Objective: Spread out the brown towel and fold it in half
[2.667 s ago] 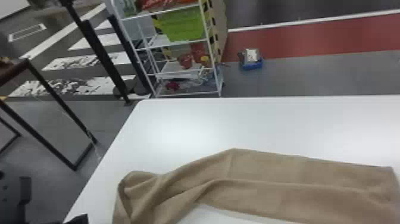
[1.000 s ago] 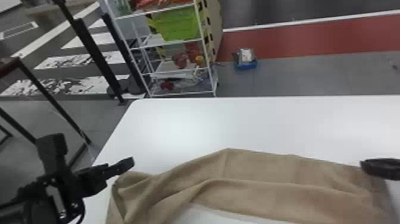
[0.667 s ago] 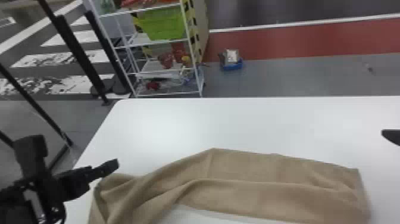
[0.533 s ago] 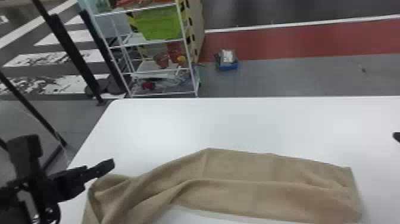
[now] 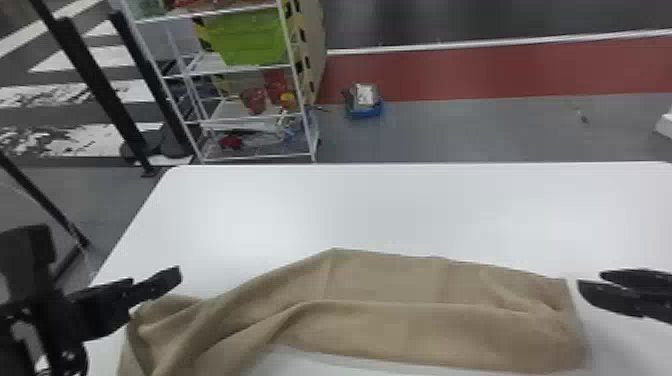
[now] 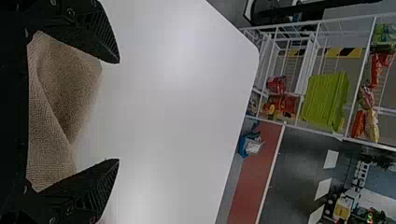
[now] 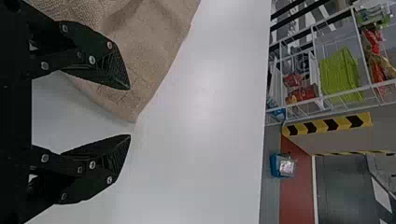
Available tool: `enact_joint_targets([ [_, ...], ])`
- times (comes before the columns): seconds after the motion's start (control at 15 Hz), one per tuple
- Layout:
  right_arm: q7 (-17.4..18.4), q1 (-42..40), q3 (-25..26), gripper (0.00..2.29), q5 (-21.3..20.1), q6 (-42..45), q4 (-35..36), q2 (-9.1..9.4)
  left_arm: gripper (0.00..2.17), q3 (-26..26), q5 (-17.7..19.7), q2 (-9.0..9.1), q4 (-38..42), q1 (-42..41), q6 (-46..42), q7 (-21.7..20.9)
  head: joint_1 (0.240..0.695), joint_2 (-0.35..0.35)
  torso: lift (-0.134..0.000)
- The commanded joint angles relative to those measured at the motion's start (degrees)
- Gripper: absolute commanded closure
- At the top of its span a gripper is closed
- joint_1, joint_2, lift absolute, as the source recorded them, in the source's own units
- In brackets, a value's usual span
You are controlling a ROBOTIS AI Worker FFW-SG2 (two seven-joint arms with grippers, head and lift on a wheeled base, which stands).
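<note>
In the head view my left gripper (image 5: 155,285) is over the bunched left end of the brown towel (image 5: 380,280), and my right gripper (image 5: 595,287) is just off its right end. The towel lies long across the table, with a lengthwise fold ridge and loose creases at the left. In the left wrist view my left gripper (image 6: 119,111) stands open, a rumpled part of the towel (image 6: 70,93) behind the gap between its fingers. My right gripper (image 7: 130,112) is open in the right wrist view, one finger over the towel's corner (image 7: 140,60).
The white table (image 5: 380,210) extends beyond the towel to its far edge. Past it stand a white wire shelf (image 5: 250,155) with a green bin (image 5: 247,37) and, on the floor, a small blue box (image 5: 364,110). Black posts (image 5: 95,85) rise at the far left.
The left gripper has come in from the left edge to the towel's left end. The right gripper has come back into sight at the right end. The head view has shifted; the towel looks unchanged.
</note>
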State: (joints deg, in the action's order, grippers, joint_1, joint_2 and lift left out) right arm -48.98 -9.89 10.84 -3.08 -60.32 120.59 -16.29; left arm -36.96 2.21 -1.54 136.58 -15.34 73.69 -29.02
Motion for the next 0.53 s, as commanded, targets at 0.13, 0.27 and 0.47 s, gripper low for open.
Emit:
enact_joint_targets([
  [0.13, 7.32, -2.33, -7.5, 0.1, -4.57, 11.32, -0.88, 1.26, 0.15, -1.1, 0.43, -0.22, 0.0, -0.66, -0.95, -0.33, 0.695, 0.259, -0.124],
  [0.27, 7.4, -1.19, -9.61, 0.12, -5.71, 10.79, -2.2, 1.34, 0.15, -1.18, 0.34, -0.22, -0.08, -0.92, -1.13, -0.33, 0.695, 0.276, -0.124],
  [0.47, 6.97, 1.71, -12.16, 0.16, -8.88, 3.93, -3.6, 1.34, 0.15, -1.18, 0.34, -0.22, 0.27, -0.92, -1.13, -0.42, 0.695, 0.309, -0.124],
])
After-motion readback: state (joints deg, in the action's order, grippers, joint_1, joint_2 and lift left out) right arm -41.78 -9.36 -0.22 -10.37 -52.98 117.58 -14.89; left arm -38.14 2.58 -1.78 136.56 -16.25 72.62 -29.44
